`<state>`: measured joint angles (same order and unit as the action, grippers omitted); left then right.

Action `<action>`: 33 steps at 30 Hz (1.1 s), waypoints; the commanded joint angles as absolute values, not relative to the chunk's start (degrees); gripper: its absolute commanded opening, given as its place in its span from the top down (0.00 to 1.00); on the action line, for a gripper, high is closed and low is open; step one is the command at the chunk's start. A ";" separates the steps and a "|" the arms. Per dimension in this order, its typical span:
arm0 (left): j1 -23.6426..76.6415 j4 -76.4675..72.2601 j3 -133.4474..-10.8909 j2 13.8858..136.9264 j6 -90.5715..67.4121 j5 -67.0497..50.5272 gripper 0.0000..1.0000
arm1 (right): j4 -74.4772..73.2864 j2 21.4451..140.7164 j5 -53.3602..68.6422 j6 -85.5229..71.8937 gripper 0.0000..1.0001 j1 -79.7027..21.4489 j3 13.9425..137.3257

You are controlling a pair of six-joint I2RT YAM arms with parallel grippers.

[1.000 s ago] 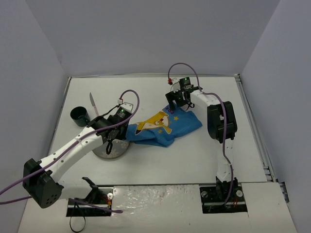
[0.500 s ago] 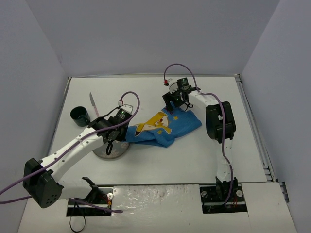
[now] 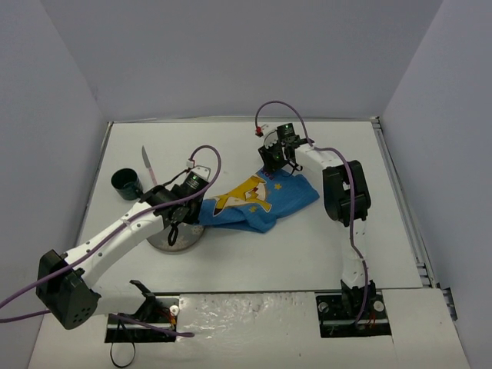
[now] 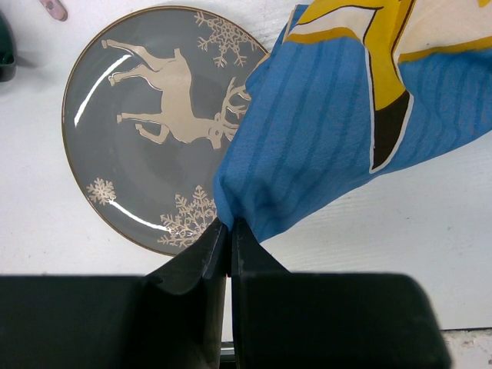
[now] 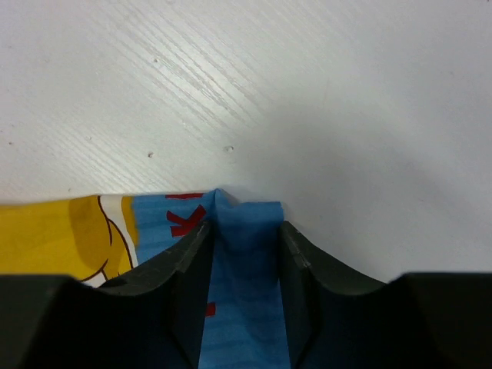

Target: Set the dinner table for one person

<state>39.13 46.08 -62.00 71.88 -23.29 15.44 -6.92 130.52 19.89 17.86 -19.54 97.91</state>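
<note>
The right gripper (image 3: 270, 159) is closing on the blue cartoon-print placemat (image 3: 261, 198) corner on the dinner table (image 3: 307, 238), jaws around it; red lettering unreadable. The left gripper (image 4: 229, 231) pinches its edge over the reindeer plate (image 4: 146, 123).

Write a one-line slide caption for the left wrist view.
Left gripper pinches the blue placemat edge over a grey reindeer plate.

Blue placemat (image 4: 323, 138) covers the reindeer plate's (image 4: 146, 115) right rim, its top cut off by the frame; green cup (image 4: 6, 50) barely peeks in at left.
</note>
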 commanded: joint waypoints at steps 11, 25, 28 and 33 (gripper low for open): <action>35.02 43.51 -69.10 70.49 -20.07 18.59 1.00 | -12.00 120.39 14.39 14.85 1.00 -18.41 98.97; 27.70 35.04 -99.64 74.22 -1.90 19.43 1.00 | -10.86 89.83 -5.97 11.50 1.00 -14.15 101.67; 27.69 33.07 -101.27 73.47 -0.70 18.84 1.00 | -10.21 85.23 -8.04 11.05 1.00 -13.50 99.97; 27.86 31.29 -101.47 68.48 1.13 12.83 1.00 | -7.34 73.92 -9.42 10.05 1.00 -13.45 94.15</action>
<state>28.43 35.78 -99.24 73.65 -3.33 15.57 -11.45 80.93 -3.31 10.74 -14.31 98.49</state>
